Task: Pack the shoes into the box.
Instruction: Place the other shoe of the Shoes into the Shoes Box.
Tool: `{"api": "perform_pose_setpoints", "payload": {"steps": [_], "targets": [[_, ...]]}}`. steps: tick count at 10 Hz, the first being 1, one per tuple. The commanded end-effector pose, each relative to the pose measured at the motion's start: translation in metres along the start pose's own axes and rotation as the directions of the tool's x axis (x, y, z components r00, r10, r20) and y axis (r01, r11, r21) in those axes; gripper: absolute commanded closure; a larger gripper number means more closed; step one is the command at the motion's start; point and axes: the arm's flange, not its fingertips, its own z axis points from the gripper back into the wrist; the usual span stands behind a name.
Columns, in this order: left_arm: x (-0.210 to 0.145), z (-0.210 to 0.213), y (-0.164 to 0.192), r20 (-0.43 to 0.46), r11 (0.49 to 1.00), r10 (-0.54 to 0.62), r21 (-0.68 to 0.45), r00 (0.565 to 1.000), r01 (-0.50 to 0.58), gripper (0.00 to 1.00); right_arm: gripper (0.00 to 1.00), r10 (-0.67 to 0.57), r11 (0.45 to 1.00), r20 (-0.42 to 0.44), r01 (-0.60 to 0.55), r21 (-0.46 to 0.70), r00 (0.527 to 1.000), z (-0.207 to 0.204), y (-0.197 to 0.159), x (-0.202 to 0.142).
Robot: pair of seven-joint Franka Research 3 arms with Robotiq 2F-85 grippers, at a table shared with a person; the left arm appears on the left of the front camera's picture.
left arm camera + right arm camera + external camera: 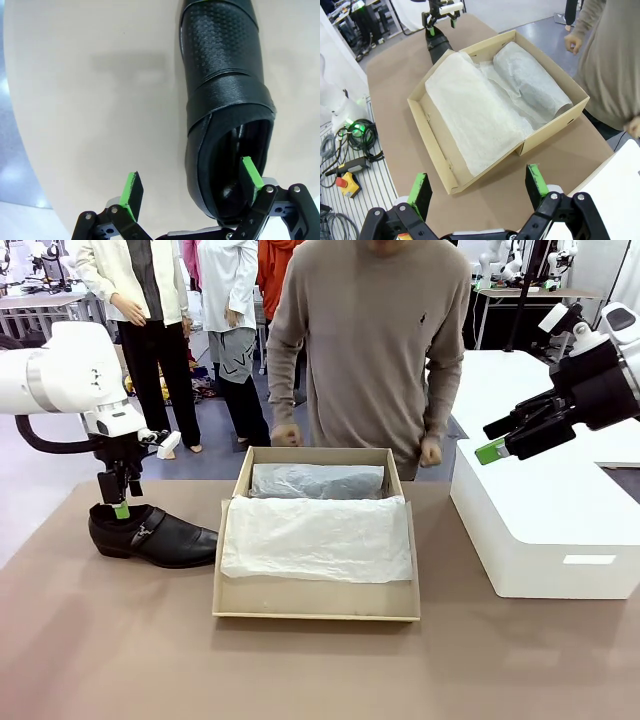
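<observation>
One shoe (150, 533) is seen in the front view, lying on the table (120, 650) just left of the box (315, 602), toe toward the box. The left gripper (120, 502) is set over the shoe's heel opening, jaws spread. The box is open and lined with white tissue paper (318, 538). A wrapped bundle (315, 481) is laid along its far wall; what is inside cannot be told. A person (370, 340) is stood behind the box. The right gripper (497, 446) is held high over the white block (545, 530), jaws spread, nothing between them.

Left wrist view: one green pad is seen over the shoe's opening and the other outside over bare table, with the shoe's side wall between them. Contact cannot be told.

Right wrist view: the jaws are spread wide and empty above the table beside the box. The shoe is seen beyond the box, under the left gripper.
</observation>
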Motion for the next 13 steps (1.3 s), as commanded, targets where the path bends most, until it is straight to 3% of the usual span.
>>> {"api": "perform_pose_setpoints", "payload": {"steps": [1, 9, 10, 13], "targets": [[-0.003, -0.006, 0.002, 0.014, 1.000, -0.004, 0.013, 1.000, 0.004, 0.00, 0.00, 0.023, 1.000, 0.034, -0.023, 0.009, 0.999, -0.003, -0.002, 0.000], [-0.008, -0.036, 0.012, -0.002, 0.999, -0.051, -0.009, 0.999, 0.051, 0.00, 0.00, 0.023, 1.000, 0.034, -0.023, 0.009, 0.999, -0.003, -0.002, 0.000], [-0.008, -0.037, 0.011, 0.001, 0.997, -0.064, -0.033, 0.998, 0.064, 0.14, 0.00, 0.023, 1.000, 0.034, -0.023, 0.009, 0.999, -0.003, -0.002, 0.000], [-0.008, -0.034, 0.007, 0.007, 0.997, -0.067, -0.031, 0.998, 0.067, 0.74, 0.00, 0.023, 1.000, 0.034, -0.023, 0.009, 0.999, -0.003, -0.002, 0.000]]}}
